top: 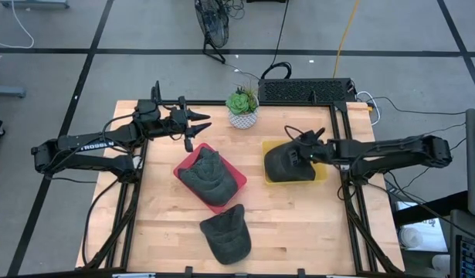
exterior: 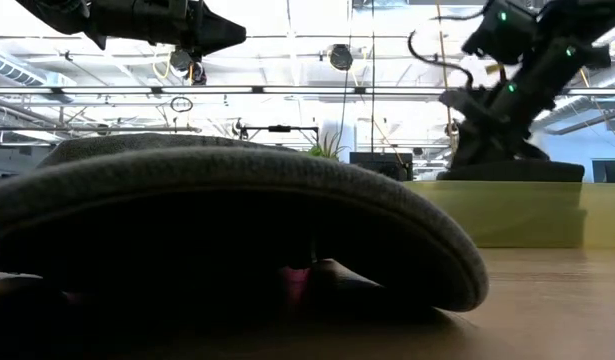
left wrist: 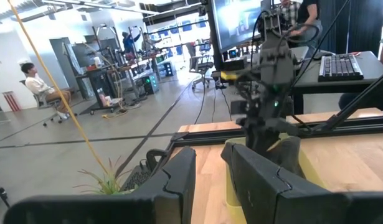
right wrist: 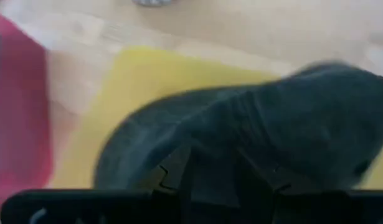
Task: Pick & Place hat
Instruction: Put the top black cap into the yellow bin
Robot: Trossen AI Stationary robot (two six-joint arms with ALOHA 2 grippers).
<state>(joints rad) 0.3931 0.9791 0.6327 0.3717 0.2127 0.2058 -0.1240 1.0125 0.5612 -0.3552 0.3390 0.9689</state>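
Overhead view straight down; low view level behind a hat (exterior: 227,220); wrist views forward, sharing the yellow tray (right wrist: 135,93).

The middle of the table (top: 314,216) is crowded: a hat on the red tray (top: 192,160), another hat (top: 226,233) loose just in front of it, and a third on the yellow tray (top: 320,176) with the right gripper (top: 296,154) over it. The potted plant (top: 242,107) stands at the back edge between the trays, close to the left gripper (top: 200,122). Bare wood lies along the left side and in the front right corner.

Three dark hats (top: 210,177), two trays (top: 320,176), one potted plant (top: 242,107), two arms (top: 98,143).
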